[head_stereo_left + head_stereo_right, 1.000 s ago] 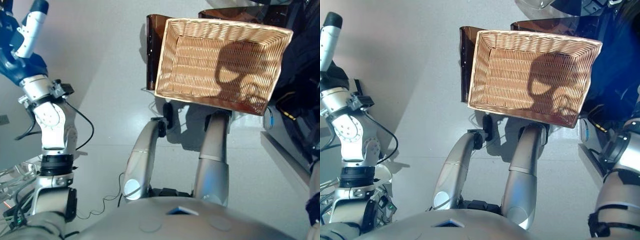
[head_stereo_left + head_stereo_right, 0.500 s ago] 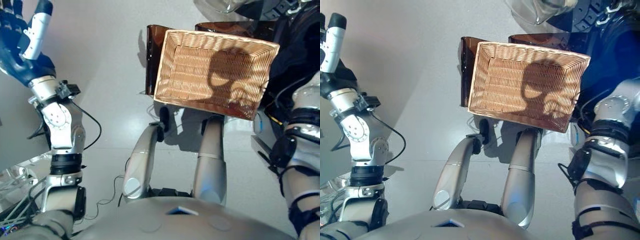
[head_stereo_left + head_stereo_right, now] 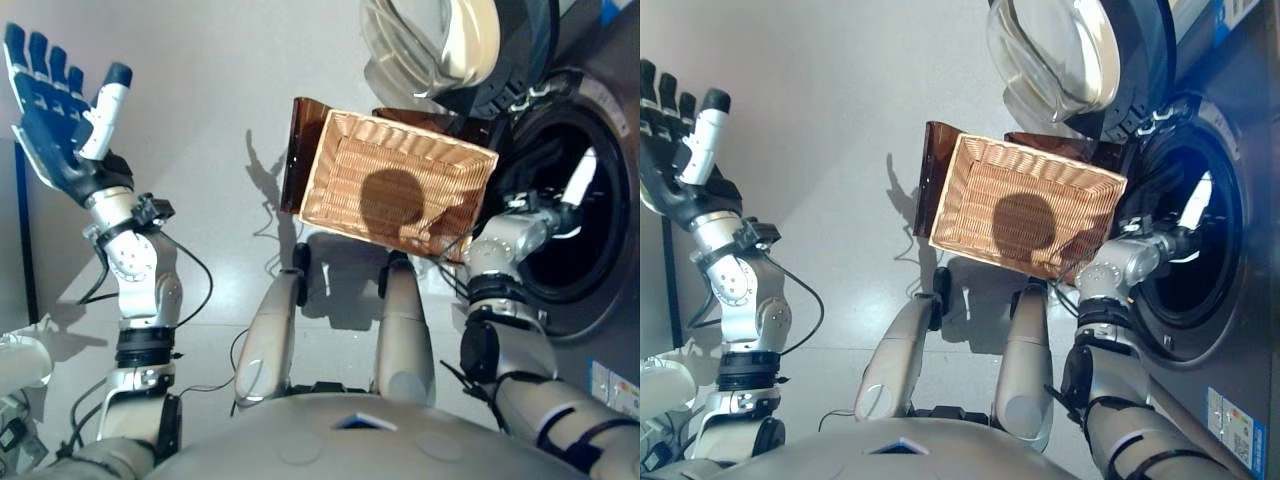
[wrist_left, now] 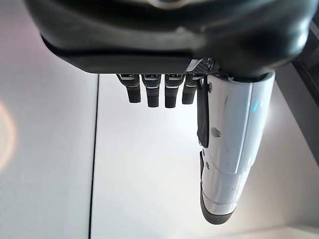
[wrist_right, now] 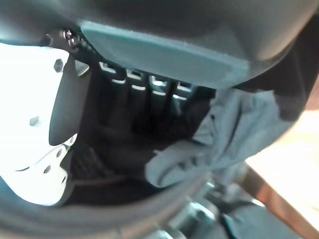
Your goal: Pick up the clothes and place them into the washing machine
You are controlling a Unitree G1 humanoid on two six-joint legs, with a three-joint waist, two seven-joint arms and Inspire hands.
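A grey-blue cloth lies in the dark drum of the washing machine, just past my right hand's fingers. My right hand reaches into the drum opening at the right, its fingers straight and its white-covered thumb apart from them; nothing is pinched. The wicker basket in front of me holds no clothes. My left hand is raised at the far left, open, with nothing in it.
The machine's round glass door stands swung open above the basket. The basket rests on a brown stand. A white object sits low at the left. Grey floor stretches between my left arm and the basket.
The camera has swung, bringing the washing machine and its door into view. My right arm came in from the right and its hand now reaches into the drum. My left hand stays raised and open.
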